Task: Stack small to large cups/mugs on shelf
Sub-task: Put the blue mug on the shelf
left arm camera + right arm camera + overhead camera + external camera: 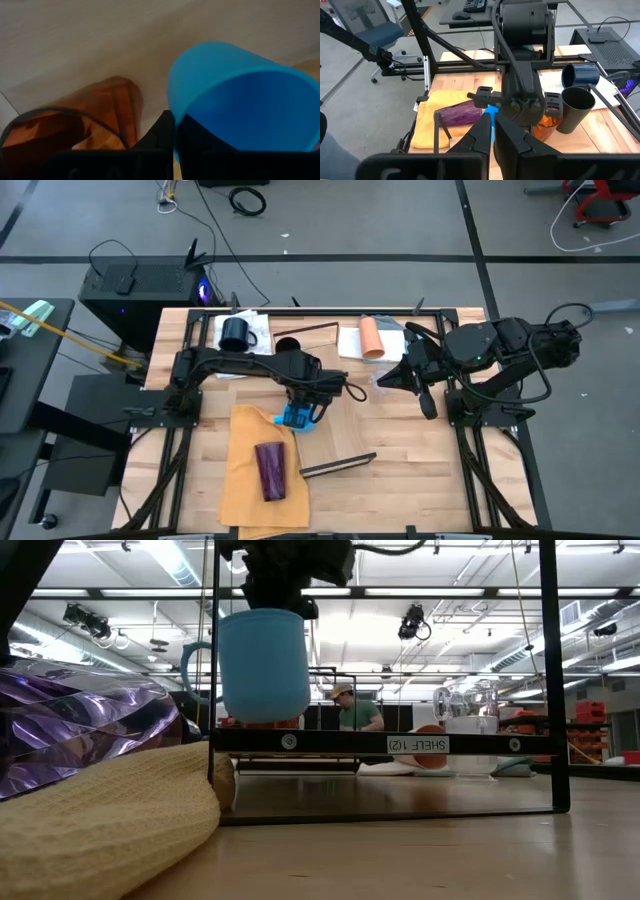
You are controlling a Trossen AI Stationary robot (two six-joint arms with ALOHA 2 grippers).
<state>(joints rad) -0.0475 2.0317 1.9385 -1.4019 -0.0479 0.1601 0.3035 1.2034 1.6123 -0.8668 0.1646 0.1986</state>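
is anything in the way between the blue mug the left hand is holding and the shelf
Nothing visible. The left hand grips the bright blue mug by its rim, lifted above the shelf. In the low view, the plank below it looks bare.

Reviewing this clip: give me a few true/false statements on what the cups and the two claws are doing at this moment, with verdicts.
1. The left claw is shut on the rim of the bright blue mug. True.
2. The blue mug rests on the shelf. False: in the low view it hangs above the plank, held clear of it.
3. The purple tumbler lies on its side on the yellow cloth. True.
4. The right claw holds the peach cup. False: it carries nothing; the peach cup lies on the table behind it.
5. The black cup stands upright. True.
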